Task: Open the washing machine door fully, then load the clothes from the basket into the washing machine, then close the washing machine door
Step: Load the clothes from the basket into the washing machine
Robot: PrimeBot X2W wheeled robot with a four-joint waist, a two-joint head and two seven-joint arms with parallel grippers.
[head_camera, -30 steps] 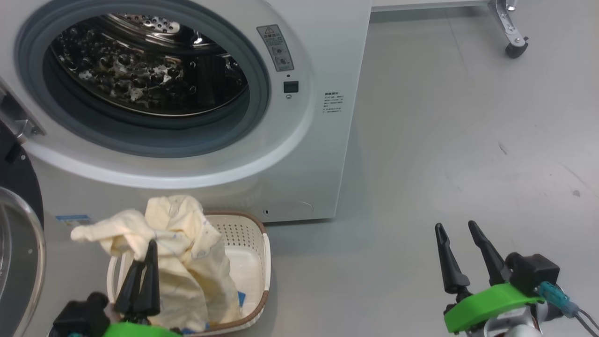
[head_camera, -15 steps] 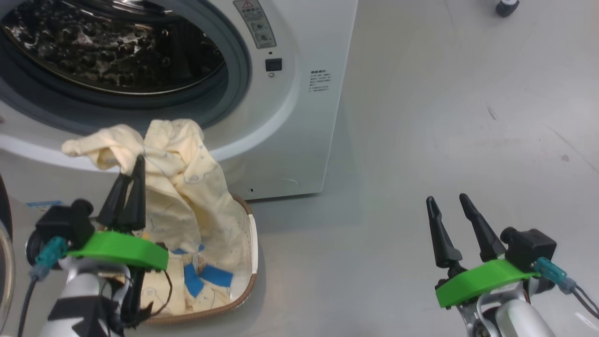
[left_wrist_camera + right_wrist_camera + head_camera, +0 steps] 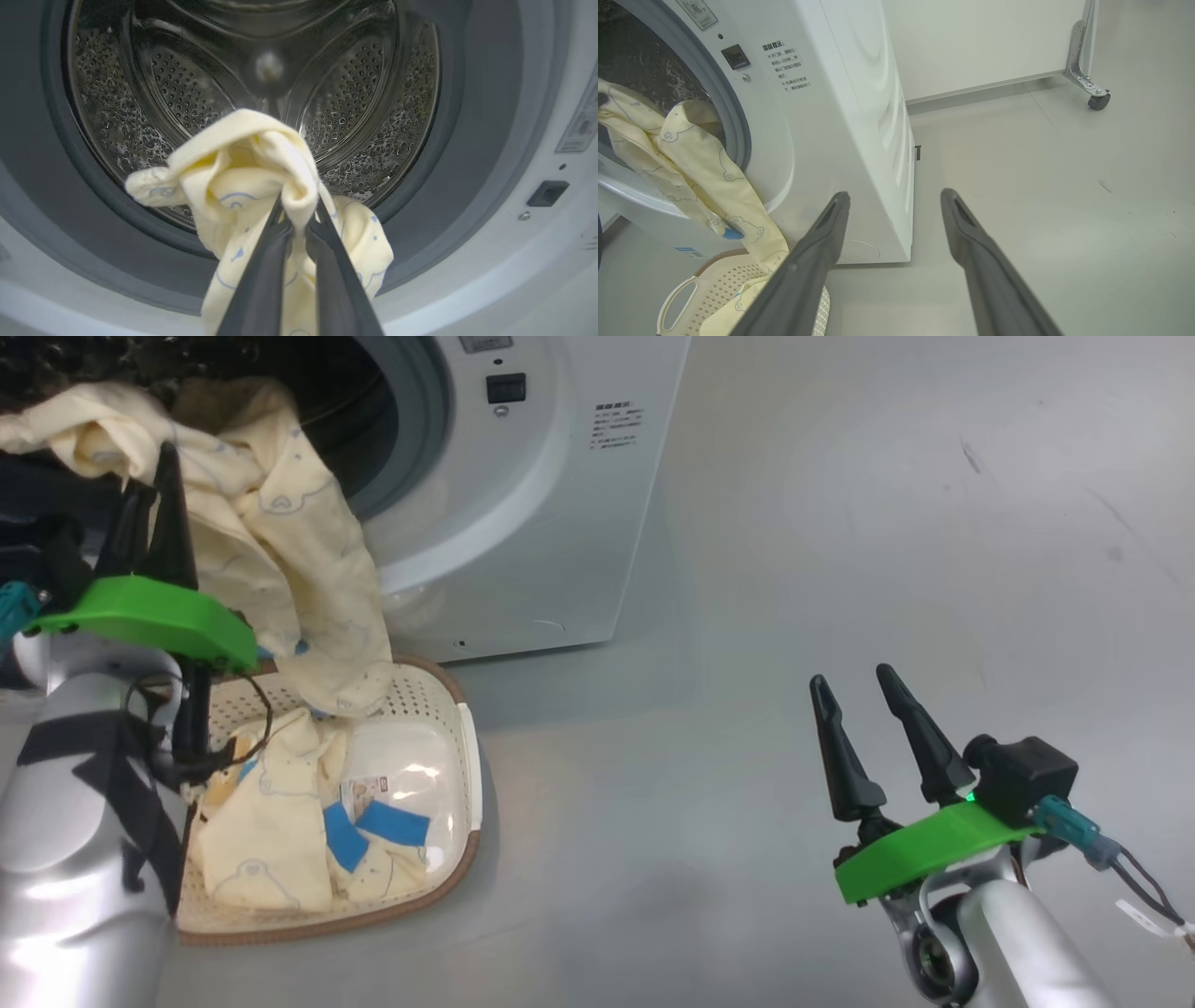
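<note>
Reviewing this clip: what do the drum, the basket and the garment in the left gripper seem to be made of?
Drum: apparently polished stainless steel, given mirror glints and punched holes. Basket: probably moulded plastic, cream and slightly glossy, with a perforated wall and brown rim. Garment: soft matte fabric, perhaps cotton knit; it bunches and hangs limp from the shut left gripper.

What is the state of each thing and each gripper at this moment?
washing machine: mouth open, drum empty
garment: held up before the mouth, lower end reaching the basket
left gripper: shut on garment
basket: on the floor, more clothes inside
right gripper: open, empty
</note>
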